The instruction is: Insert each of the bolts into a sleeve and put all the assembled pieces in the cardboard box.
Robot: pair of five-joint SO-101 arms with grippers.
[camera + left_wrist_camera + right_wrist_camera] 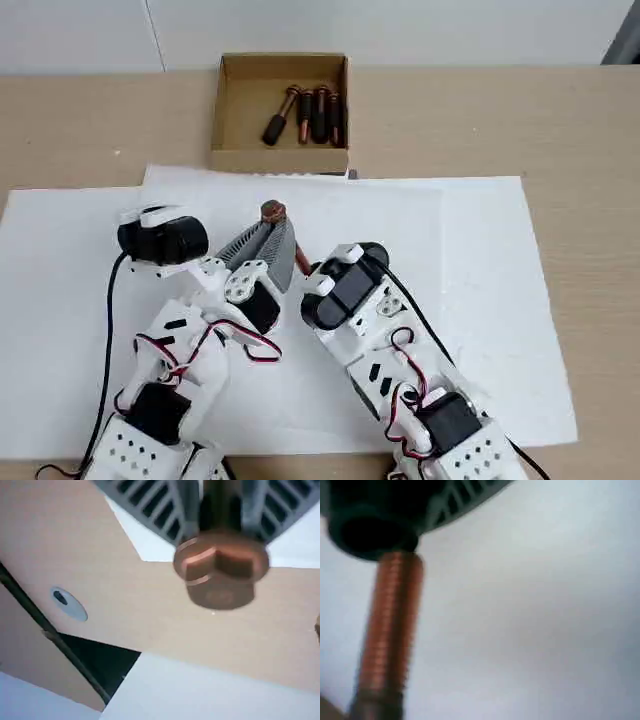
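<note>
One bolt (pixel 220 567) is clamped below its head by the left gripper (pixel 270 228). The right gripper (pixel 305 268) clamps the sleeve (pixel 370 535) beside its threaded tip, short of the cardboard box (pixel 232 110). Risk: misaligned axes could jam the threads or twist the bolt loose.

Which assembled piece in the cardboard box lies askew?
The leftmost copper bolt in its black sleeve: it slants diagonally, while the others lie parallel beside it.

Fixed overhead view down on the table (pixel 560 120); wrist views close up, the bolt (pixel 272 211) shared.
</note>
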